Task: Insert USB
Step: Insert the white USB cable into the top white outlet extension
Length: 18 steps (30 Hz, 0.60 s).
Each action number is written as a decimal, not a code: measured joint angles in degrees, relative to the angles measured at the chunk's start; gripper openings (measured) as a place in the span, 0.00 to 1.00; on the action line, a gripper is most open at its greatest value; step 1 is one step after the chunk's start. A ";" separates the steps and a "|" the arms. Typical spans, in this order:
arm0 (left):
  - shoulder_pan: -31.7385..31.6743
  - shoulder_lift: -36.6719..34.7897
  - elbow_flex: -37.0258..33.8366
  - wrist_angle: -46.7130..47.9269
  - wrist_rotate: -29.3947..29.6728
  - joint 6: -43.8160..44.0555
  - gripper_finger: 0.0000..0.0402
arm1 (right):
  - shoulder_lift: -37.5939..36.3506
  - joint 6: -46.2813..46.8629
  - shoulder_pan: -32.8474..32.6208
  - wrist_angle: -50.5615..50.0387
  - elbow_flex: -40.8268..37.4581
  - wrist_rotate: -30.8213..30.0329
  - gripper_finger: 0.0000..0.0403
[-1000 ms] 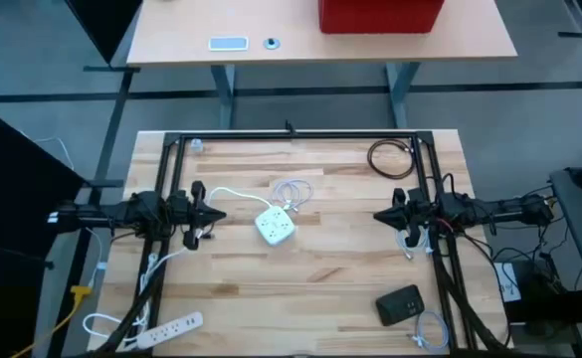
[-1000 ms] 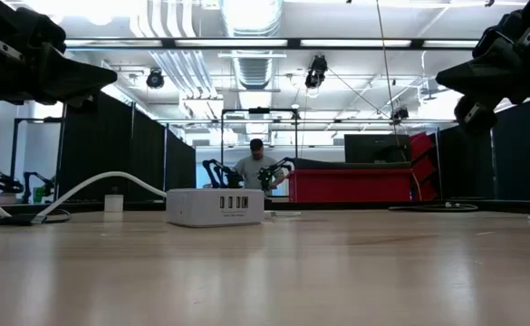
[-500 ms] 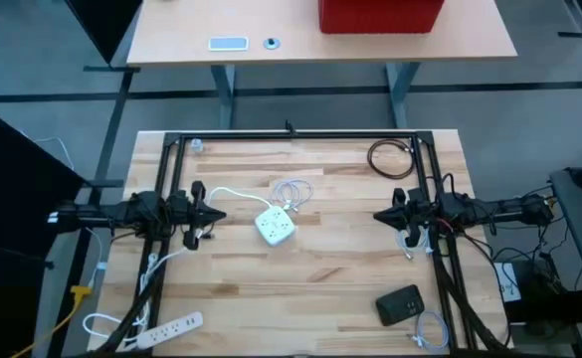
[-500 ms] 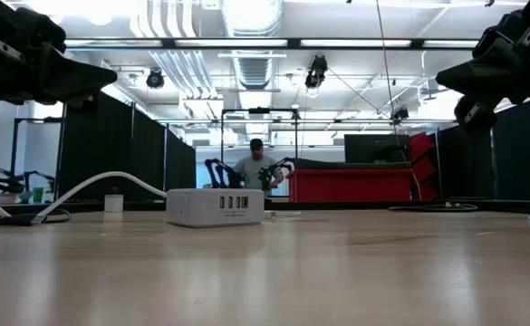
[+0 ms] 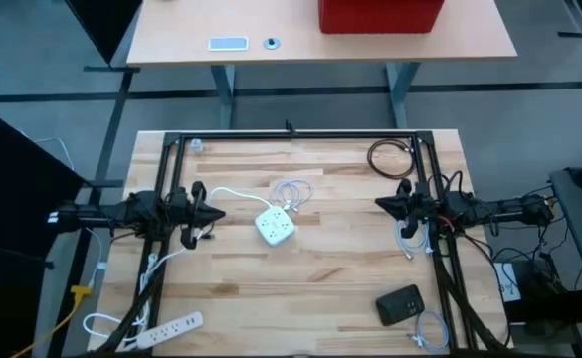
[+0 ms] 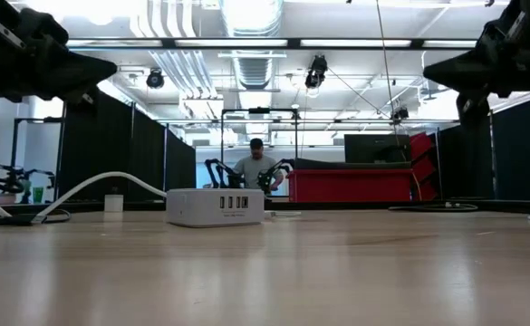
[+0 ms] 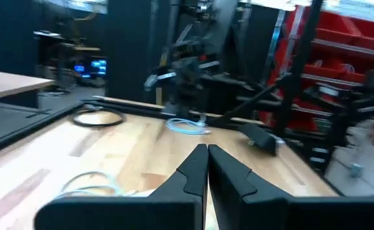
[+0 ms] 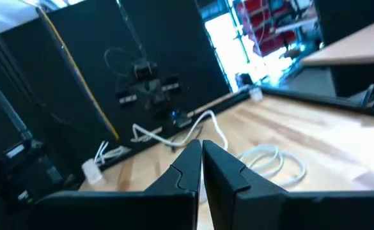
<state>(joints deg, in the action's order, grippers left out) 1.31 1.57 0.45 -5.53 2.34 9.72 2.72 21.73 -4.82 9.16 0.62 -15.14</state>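
The white USB charger hub lies flat on the table between the arms; in the low view its hub shows a row of ports facing the near edge. A white cord runs from it toward the left arm. A coiled white USB cable lies just beyond the hub, also seen as a coil in the right wrist view. My left gripper hovers left of the hub, shut and empty. My right gripper hovers far to the hub's right, shut and empty.
A black cable coil lies at the far right. A pale cable lies under the right arm. A black box and a light blue cable sit near right, a white power strip near left. A person stands far behind.
Both grippers have risen a little above the table. The right gripper has also shifted slightly toward the far edge. Both stay shut. The hub and cables have not moved.
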 joint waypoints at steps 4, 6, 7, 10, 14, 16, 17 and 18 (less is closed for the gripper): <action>0.06 0.12 0.00 0.47 -0.04 1.44 0.00 | 0.02 -1.95 0.00 0.83 0.02 -4.84 0.00; 0.04 0.18 0.00 0.44 -0.03 1.54 0.00 | 0.08 -2.80 0.00 0.78 0.02 -5.75 0.00; 0.04 0.26 0.00 0.42 -0.01 1.11 0.00 | 0.26 -2.92 0.00 0.75 0.02 -5.92 0.00; -0.02 0.31 0.00 0.35 3.19 -0.02 0.00 | 1.49 -5.24 0.00 0.77 0.02 -5.94 0.00; -0.09 1.96 0.02 0.66 13.75 1.79 0.00 | 5.67 -7.84 0.25 2.53 0.02 -9.85 0.00; -0.07 4.19 0.54 1.31 15.38 1.36 0.01 | 9.29 -8.38 0.28 5.29 0.02 -10.58 0.00; -0.08 5.71 1.12 1.49 16.10 1.38 0.03 | 11.61 -9.01 0.28 7.22 0.02 -10.54 0.00; -0.09 7.36 1.89 1.51 16.44 1.55 0.04 | 14.14 -9.23 0.28 9.30 0.02 -10.49 0.00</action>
<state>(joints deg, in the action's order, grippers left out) 1.21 8.93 2.34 -4.02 18.78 11.27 16.86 12.51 -4.54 18.47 0.64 -25.63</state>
